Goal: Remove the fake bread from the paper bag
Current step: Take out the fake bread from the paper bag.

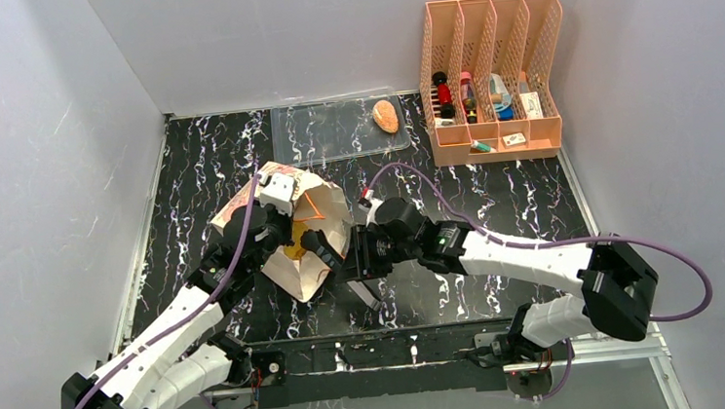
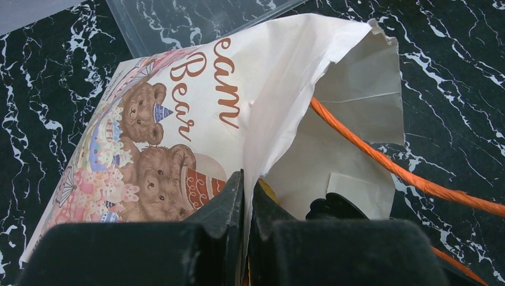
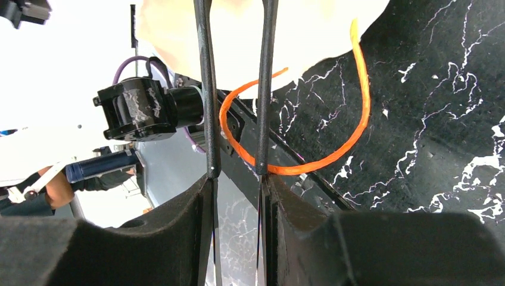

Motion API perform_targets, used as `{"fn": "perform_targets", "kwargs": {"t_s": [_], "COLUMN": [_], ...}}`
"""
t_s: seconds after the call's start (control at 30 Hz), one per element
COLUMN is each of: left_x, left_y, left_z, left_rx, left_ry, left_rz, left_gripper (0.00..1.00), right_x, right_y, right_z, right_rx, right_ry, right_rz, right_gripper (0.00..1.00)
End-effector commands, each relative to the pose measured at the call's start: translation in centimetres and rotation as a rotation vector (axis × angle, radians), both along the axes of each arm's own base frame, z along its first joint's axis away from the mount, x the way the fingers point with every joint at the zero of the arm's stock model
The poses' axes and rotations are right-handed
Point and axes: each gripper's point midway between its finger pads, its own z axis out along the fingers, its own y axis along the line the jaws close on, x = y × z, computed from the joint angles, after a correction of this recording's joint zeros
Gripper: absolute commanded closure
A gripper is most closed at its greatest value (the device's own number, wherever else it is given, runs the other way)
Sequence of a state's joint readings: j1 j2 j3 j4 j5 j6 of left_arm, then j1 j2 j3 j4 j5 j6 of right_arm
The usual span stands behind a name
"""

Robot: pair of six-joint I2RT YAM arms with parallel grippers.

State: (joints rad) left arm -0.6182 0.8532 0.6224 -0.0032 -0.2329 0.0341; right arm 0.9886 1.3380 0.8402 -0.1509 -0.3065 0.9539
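Surface: black marble-patterned surface (image 1: pixel 495 204) inside grey walls, both arms reaching in from the near edge.
Rack: an orange slotted rack (image 1: pixel 489 58) stood at the far right corner, well apart from the work and apparently no part of it.
Tray: a clear plastic tray (image 1: pixel 324 134) lay at the far edge beyond the bag, probably as the drop-off place.
Paper bag: the paper bag (image 1: pixel 296 280) stood upright left of centre, bear print on a side wall, mouth open upwards so the right arm could reach in.
Left gripper: the left gripper (image 2: pixel 247 185) was pinched tight on the bag's rim, apparently to hold the mouth open and steady the bag.
Right gripper: the right gripper (image 1: pixel 323 247) sat at the mouth, narrowly parted, with the bag's orange cord handle between its fingers.
Fake bread: one oval bun (image 1: pixel 386 116) rested on the tray; a yellow piece (image 1: pixel 296 251) showed inside the bag, so the task looked only partly done.
Handle: an orange cord handle (image 3: pixel 351 119) looped loose at the right gripper and could snag.
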Motion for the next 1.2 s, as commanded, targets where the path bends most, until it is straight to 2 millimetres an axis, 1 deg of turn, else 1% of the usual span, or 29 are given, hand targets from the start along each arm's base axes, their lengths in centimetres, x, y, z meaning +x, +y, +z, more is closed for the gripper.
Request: {"fn": "perform_targets", "kwargs": {"t_s": [0.0, 0.17, 0.3, 0.43, 0.53, 0.63, 0.77, 0.9, 1.07, 1.17], "left_x": [0.3, 0.1, 0.1, 0.0, 0.0, -0.2, -0.2, -0.1, 0.1, 0.1], "left_y": [0.2, 0.3, 0.2, 0.1, -0.1, -0.4, -0.5, -0.4, -0.2, -0.3], "left_z": [1.7, 1.1, 0.6, 0.1, 0.0, -0.1, 0.0, -0.2, 0.0, 0.0], "left_rx": [-0.035, -0.047, -0.052, -0.055, -0.072, -0.091, -0.100, -0.092, -0.092, -0.095], "left_ry": [-0.063, -0.051, -0.033, -0.014, -0.010, 0.003, 0.004, 0.002, -0.010, -0.009], "left_rz": [0.020, 0.026, 0.030, 0.030, 0.027, 0.025, 0.036, 0.042, 0.050, 0.048], "left_gripper": [1.00, 1.00, 1.00, 1.00, 1.00, 1.00, 1.00, 1.00, 1.00, 1.00], "right_x": [0.8, 1.8, 2.4, 2.6, 2.9, 2.8, 1.6, 0.6, -0.3, -0.6], "right_y": [0.2, 0.4, 0.9, 0.4, 0.6, 1.5, 2.4, 1.8, 1.4, 1.6], "right_z": [3.9, 5.2, 5.5, 5.8, 6.2, 5.7, 4.2, 2.6, 1.6, 1.2], "right_rx": [0.029, 0.025, 0.039, 0.014, 0.035, 0.061, 0.109, 0.131, 0.144, 0.165], "right_ry": [-0.070, -0.081, -0.050, -0.054, -0.046, -0.002, 0.113, 0.194, 0.261, 0.300], "right_rz": [0.004, -0.007, -0.005, 0.000, -0.002, 0.007, 0.026, 0.002, -0.002, -0.002], "right_gripper": [0.71, 0.71, 0.71, 0.71, 0.71, 0.71, 0.72, 0.72, 0.71, 0.70]}}
